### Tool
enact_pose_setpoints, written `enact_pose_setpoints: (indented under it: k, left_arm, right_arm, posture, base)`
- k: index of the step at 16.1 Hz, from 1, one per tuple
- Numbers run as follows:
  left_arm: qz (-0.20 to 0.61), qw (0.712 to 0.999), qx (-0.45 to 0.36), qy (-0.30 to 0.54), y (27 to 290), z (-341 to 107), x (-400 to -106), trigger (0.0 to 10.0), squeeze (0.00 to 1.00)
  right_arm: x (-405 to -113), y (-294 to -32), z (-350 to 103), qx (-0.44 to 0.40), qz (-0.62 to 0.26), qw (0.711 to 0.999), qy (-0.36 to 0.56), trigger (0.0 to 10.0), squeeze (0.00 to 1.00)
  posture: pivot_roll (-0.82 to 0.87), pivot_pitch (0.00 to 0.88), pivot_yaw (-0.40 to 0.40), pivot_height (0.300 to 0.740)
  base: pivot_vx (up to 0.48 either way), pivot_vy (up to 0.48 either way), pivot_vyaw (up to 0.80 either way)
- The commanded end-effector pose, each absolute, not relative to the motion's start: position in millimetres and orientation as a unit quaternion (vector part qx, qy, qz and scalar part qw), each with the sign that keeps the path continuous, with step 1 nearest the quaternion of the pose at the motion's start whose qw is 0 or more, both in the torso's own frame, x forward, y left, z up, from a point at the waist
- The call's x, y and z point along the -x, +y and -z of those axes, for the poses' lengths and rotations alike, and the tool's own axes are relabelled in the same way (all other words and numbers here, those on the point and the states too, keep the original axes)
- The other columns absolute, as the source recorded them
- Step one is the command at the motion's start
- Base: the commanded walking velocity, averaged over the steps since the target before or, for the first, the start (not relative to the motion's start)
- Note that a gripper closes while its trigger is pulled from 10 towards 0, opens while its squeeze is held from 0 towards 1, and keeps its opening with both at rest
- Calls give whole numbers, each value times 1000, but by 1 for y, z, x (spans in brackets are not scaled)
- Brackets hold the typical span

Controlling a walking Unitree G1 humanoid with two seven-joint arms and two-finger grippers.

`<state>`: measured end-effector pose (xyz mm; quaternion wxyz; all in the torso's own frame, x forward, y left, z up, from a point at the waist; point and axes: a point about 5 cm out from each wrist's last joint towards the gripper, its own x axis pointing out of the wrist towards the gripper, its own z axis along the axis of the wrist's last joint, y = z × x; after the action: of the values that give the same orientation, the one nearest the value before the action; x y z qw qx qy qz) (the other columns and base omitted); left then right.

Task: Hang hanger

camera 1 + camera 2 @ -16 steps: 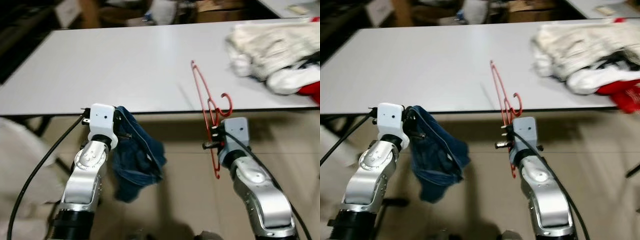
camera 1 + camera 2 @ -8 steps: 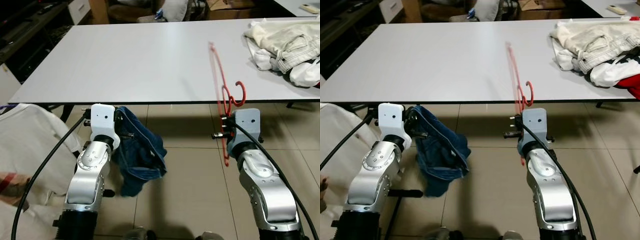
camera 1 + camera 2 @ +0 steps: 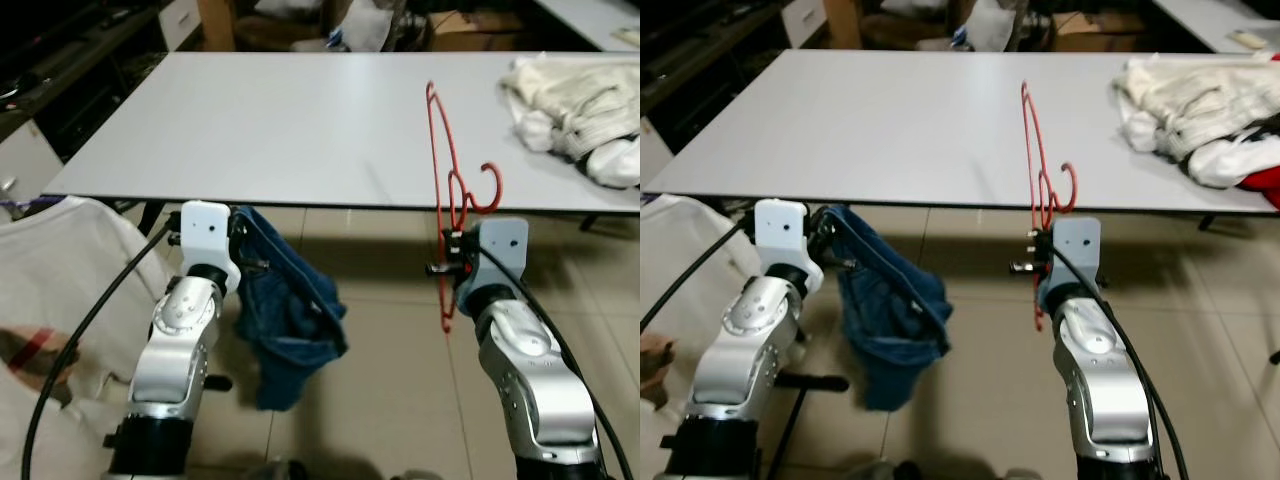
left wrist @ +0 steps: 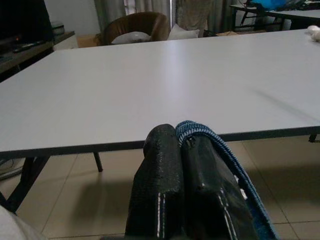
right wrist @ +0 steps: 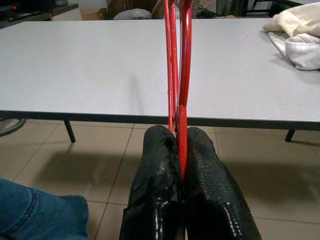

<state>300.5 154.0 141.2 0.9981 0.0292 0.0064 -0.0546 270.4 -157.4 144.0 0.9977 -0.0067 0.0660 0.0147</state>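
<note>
A thin red hanger [image 3: 444, 170] stands upright in my right gripper [image 3: 447, 250], which is shut on its lower part just before the table's near edge; its hook [image 3: 487, 190] curls to the right. In the right wrist view the red hanger [image 5: 176, 65] rises between the two black fingers [image 5: 159, 175]. My left gripper [image 3: 243, 240] is shut on a blue denim garment [image 3: 290, 315] that hangs below it toward the floor. The left wrist view shows the denim hem [image 4: 220, 150] pinched beside the fingers [image 4: 160, 185].
A wide grey table [image 3: 300, 120] stretches ahead. A heap of white and cream clothes [image 3: 575, 110] lies at its right end. A white printed cloth [image 3: 45, 300] sits at my lower left. Chairs and boxes stand behind the table. Tiled floor lies under both arms.
The camera has shifted, so the table sits further right in the picture. The denim garment has swung slightly right. Both grippers keep their holds.
</note>
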Motion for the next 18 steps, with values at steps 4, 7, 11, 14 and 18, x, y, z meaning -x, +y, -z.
enact_pose_setpoints:
  k: [4,7,11,14,18]
  left_arm:
    - [55,998,-27,-19,151,-152,-297,10000,0]
    - [47,998,-44,-22,154,-153,-295,10000,0]
    - [47,998,-45,-23,155,-155,-295,10000,0]
    - [52,997,-42,-26,153,-158,-297,10000,0]
    - [59,997,-38,-26,150,-158,-299,10000,0]
  right_arm:
    - [-270,-158,-144,28,-31,997,63,10000,0]
    - [-272,-153,-146,37,-49,996,59,10000,0]
    - [-270,-147,-146,50,-69,995,60,10000,0]
    - [-272,-154,-146,36,-44,997,57,10000,0]
    - [-271,-153,-149,23,-47,997,48,10000,0]
  posture:
    - [-143,41,52,740]
    - [-135,46,40,740]
    - [-140,48,44,740]
    - [-139,47,50,740]
    - [-140,47,55,740]
  base:
    - [322,0,0]
    - [334,0,0]
    - [336,0,200]
    - [336,0,267]
    - [335,0,0]
